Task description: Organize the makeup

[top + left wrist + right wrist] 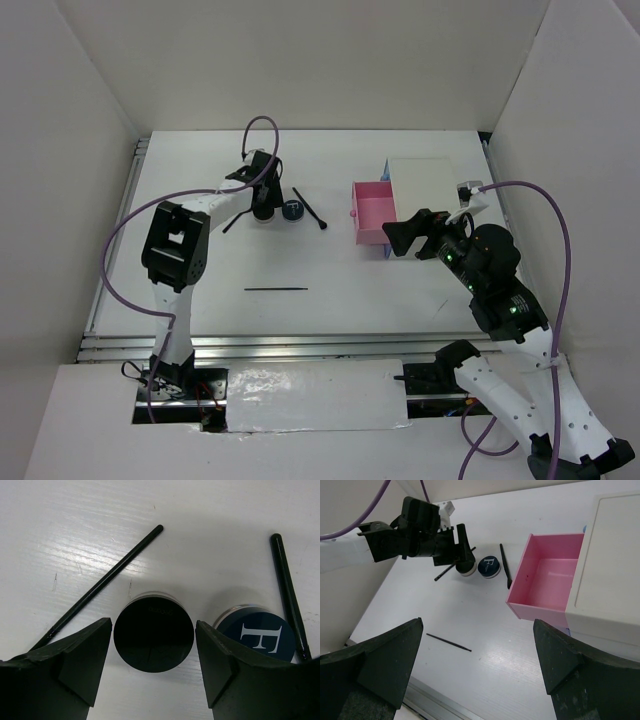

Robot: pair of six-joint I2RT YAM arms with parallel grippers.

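A round black compact [153,631] rests on the white table between the fingers of my left gripper [153,627]. The jaws are open, with a thin gap on each side. Just to its right lies the blue-topped compact [260,637], with a black brush [288,592] beyond it. A thin black pencil [107,577] slants off to the left. Another thin black pencil [276,289] lies alone nearer the arms. My right gripper [478,625] hovers open above the table with nothing in it, beside the pink drawer [545,577].
The pink drawer [372,212] is pulled out of the white box [425,185] at the back right, with nothing showing inside. White walls close in the table on three sides. A metal rail [300,345] runs along the near edge.
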